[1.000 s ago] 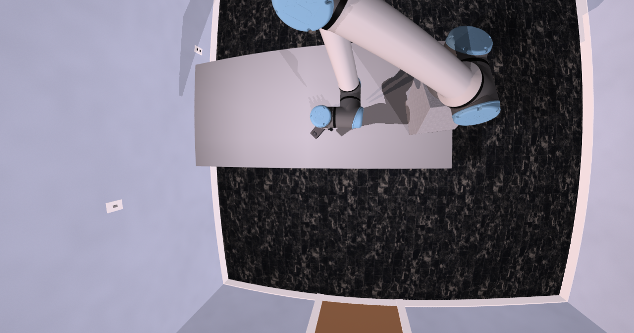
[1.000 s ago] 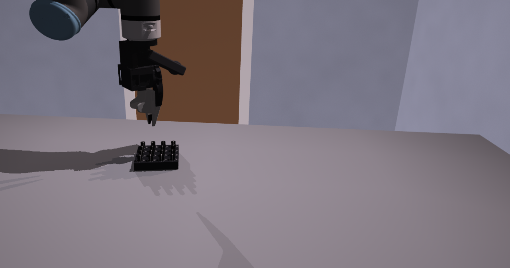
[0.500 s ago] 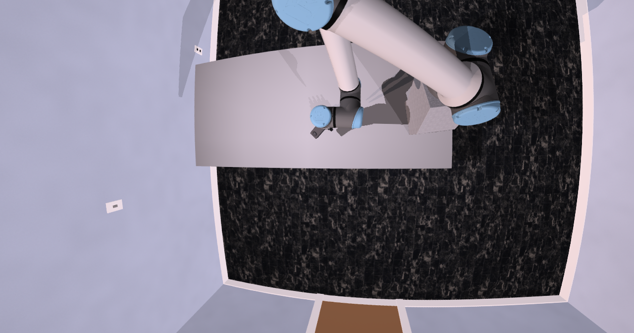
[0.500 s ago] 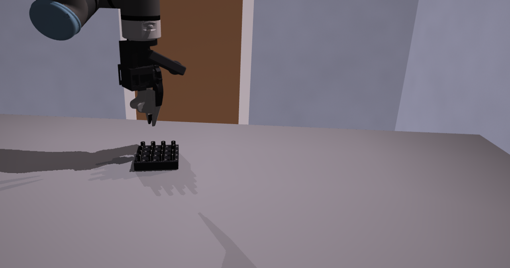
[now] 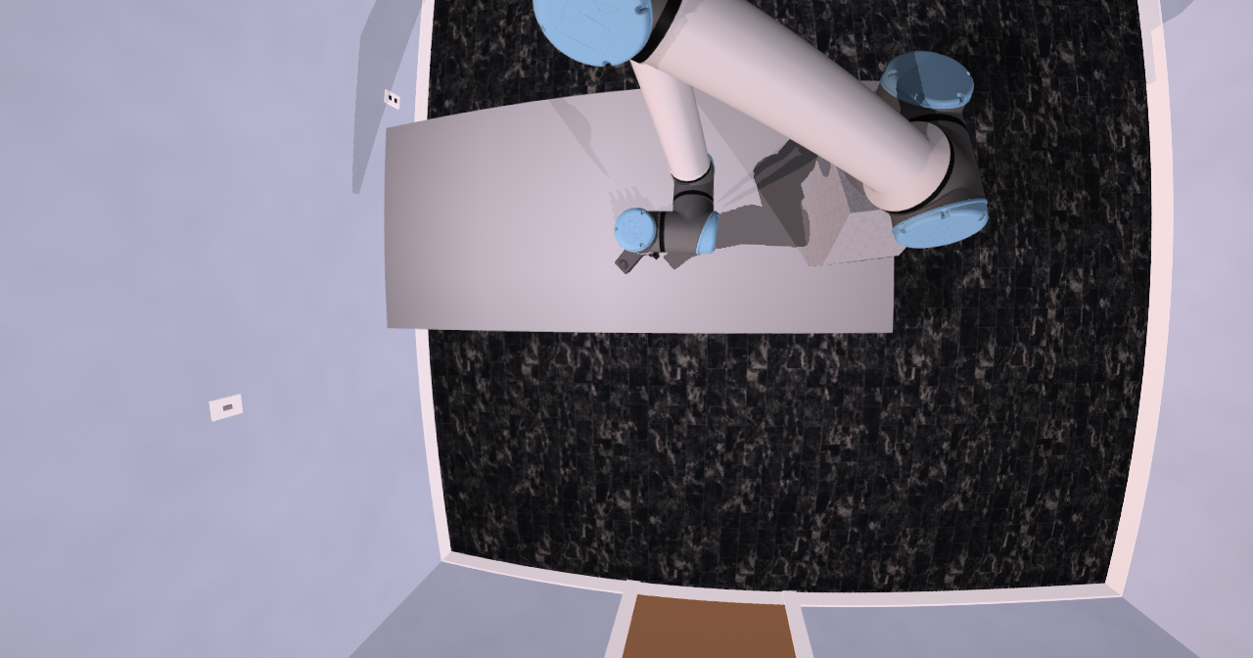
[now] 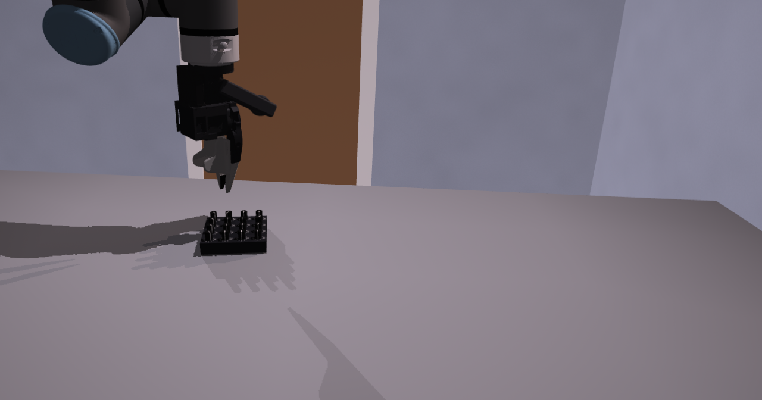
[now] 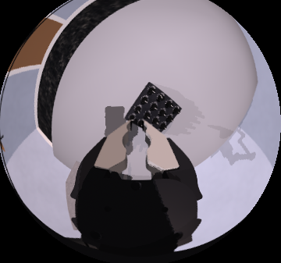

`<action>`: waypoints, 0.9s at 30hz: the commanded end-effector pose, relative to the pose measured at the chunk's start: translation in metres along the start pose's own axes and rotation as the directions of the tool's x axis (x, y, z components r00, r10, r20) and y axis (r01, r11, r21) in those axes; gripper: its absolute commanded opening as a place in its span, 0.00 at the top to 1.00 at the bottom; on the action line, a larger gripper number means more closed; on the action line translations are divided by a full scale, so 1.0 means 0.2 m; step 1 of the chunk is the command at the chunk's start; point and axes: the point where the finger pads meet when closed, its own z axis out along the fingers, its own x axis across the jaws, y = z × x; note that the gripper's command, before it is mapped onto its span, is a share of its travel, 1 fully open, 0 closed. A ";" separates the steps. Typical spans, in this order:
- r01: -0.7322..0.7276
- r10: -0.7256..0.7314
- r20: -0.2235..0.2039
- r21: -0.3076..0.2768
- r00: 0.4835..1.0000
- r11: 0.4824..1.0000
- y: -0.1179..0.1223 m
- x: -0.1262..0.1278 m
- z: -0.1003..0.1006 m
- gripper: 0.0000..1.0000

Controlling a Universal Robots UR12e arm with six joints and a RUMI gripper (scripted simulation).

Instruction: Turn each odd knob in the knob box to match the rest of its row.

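The black knob box (image 6: 233,235) (image 7: 154,107) lies flat on the grey table (image 6: 479,269) (image 5: 490,242), with several rows of small upright black knobs. The knob marks are too small to read. My gripper (image 6: 225,186) (image 7: 136,121) hangs above the box's back left corner, clear of the knobs, pointing straight down. Its fingers stand close together with nothing between them. In the top view the arm hides the box.
The robot's base stands on a block (image 5: 854,233) at the table's right end. A brown door (image 6: 303,78) is behind the table. Dark patterned floor (image 5: 788,444) surrounds the table.
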 end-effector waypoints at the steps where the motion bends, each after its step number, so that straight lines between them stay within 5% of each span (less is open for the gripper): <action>1: -0.002 0.002 -0.003 0.005 1.000 1.000 -0.02 0.02 0.03 0.89; 27: -0.002 0.002 -0.003 0.005 1.000 1.000 -0.02 0.02 0.17 0.89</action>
